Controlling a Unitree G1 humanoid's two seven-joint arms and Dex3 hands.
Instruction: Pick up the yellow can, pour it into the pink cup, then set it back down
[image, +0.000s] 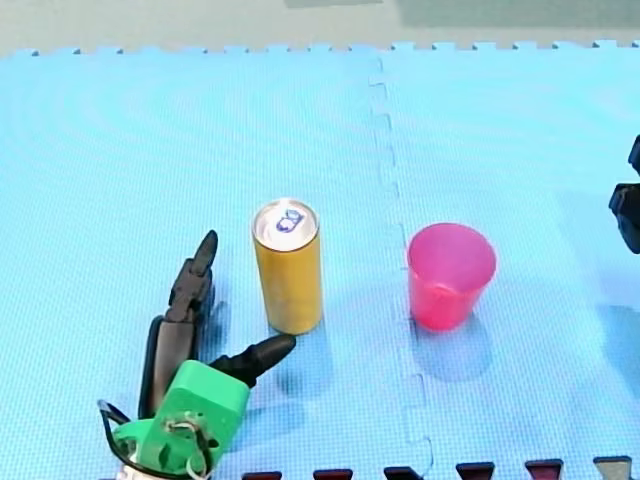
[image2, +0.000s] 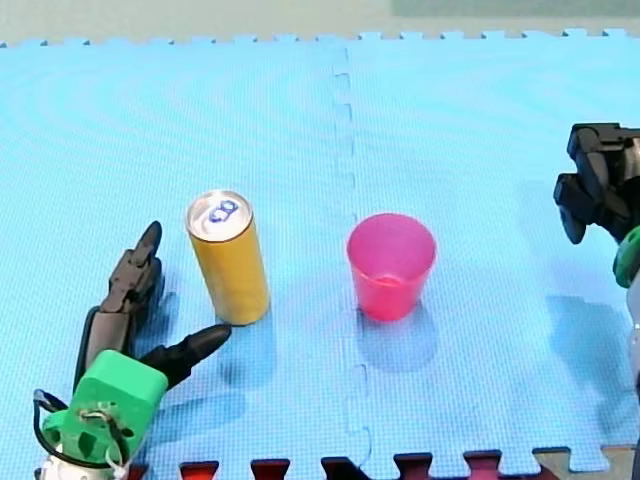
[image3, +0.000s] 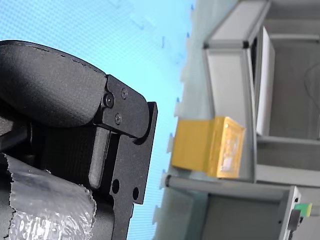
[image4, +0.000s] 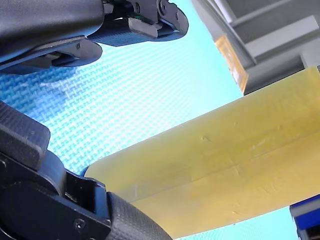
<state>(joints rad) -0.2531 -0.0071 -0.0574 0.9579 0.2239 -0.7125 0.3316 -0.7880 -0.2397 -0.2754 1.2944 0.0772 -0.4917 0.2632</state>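
A yellow can stands upright on the blue foam mat, left of centre. The pink cup stands upright to its right, a hand's width away. My left hand is open at the mat's front left, just left of the can. Its long fingers point up alongside the can and its thumb reaches toward the can's base. The second wrist view shows the yellow can close between that hand's dark fingers, with a gap of mat between. My right hand hangs at the far right, holding nothing.
A jigsaw seam runs front to back between can and cup. The mat's toothed front edge lies just below my left hand. In the first wrist view, a metal frame and a yellow box stand beyond the mat's edge.
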